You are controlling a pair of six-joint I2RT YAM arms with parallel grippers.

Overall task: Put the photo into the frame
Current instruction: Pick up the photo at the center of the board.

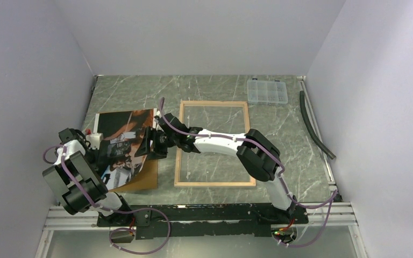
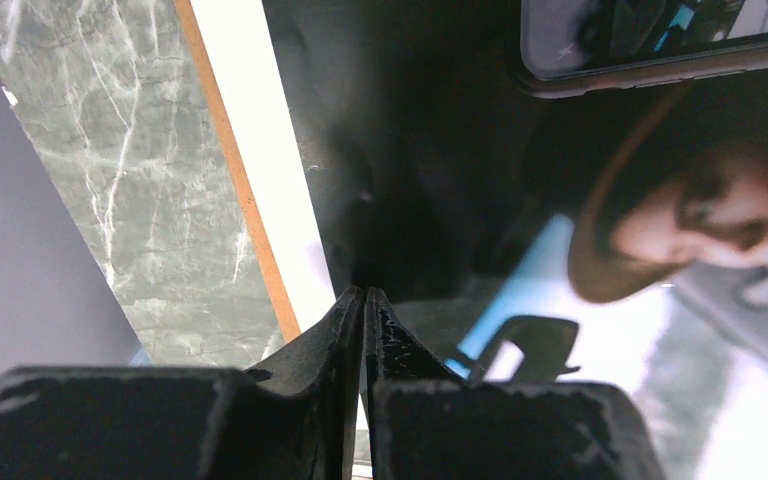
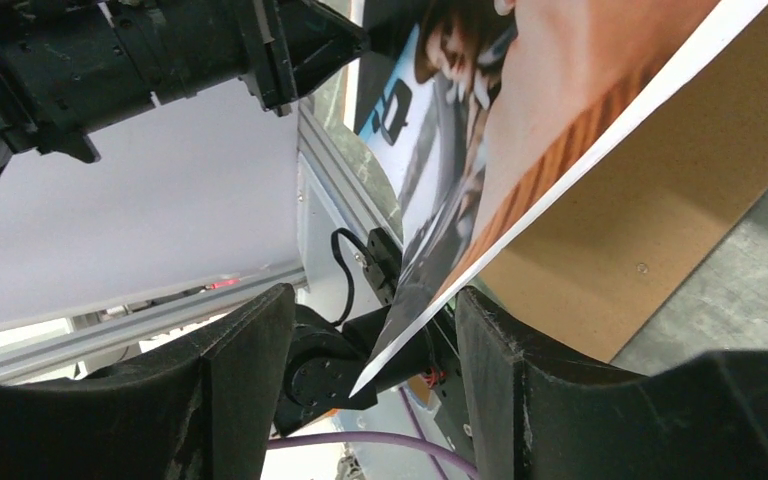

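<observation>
The photo (image 1: 125, 124) is a glossy dark print with orange and skin tones, lifted at a slant over the brown backing panel (image 1: 143, 180) at the left. My left gripper (image 1: 114, 148) is shut on its near left part; in the left wrist view the jaws (image 2: 363, 296) meet on the sheet (image 2: 660, 220). My right gripper (image 1: 147, 144) is open at the photo's right edge. In its wrist view the white-bordered edge of the photo (image 3: 520, 100) runs down between the fingers (image 3: 370, 345), touching neither. The frame (image 1: 215, 102) lies flat mid-table, wood side up, with nothing in it.
A clear plastic compartment box (image 1: 267, 91) sits at the back right. A black hose (image 1: 316, 129) runs along the right wall. The backing panel (image 3: 660, 220) lies under the raised photo, on the marbled table (image 1: 290, 140). Walls close in on the left, back and right.
</observation>
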